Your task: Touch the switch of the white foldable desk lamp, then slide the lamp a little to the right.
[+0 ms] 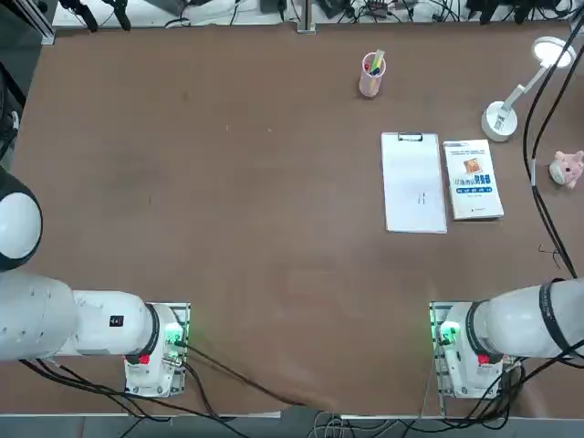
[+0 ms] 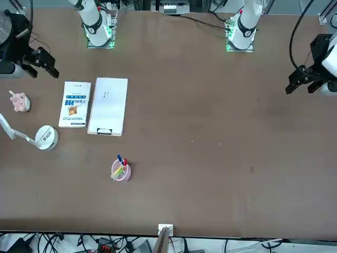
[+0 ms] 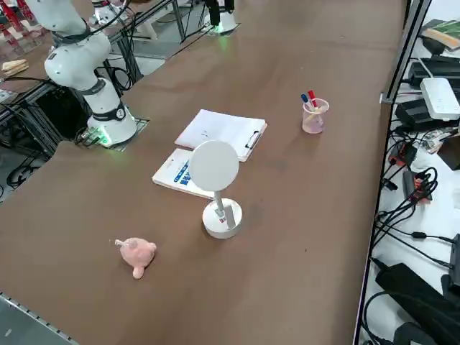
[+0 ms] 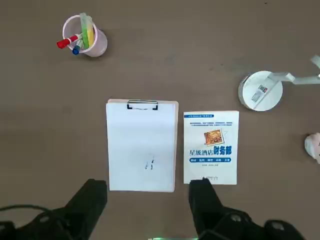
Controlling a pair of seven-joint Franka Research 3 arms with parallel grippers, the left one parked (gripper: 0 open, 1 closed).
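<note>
The white foldable desk lamp stands at the table's far right, with its round base (image 1: 499, 119) behind the booklet and its glowing head (image 1: 554, 51) leaning out toward the far edge. From the side the flat head (image 3: 213, 165) rises over the disc base (image 3: 222, 218). The switch on the base (image 4: 260, 90) is too faint to make out. My right gripper (image 4: 147, 200) hangs open, high above the near ends of the clipboard and booklet, well short of the lamp. The front view has the gripper (image 2: 47, 63) raised at the table's side, nothing between its fingers.
A white clipboard (image 1: 414, 182) and a blue-and-white booklet (image 1: 472, 179) lie side by side in front of the lamp. A pink pen cup (image 1: 372, 75) stands farther back to the left. A pink pig toy (image 1: 568, 168) sits at the right edge beside hanging cables (image 1: 538, 109).
</note>
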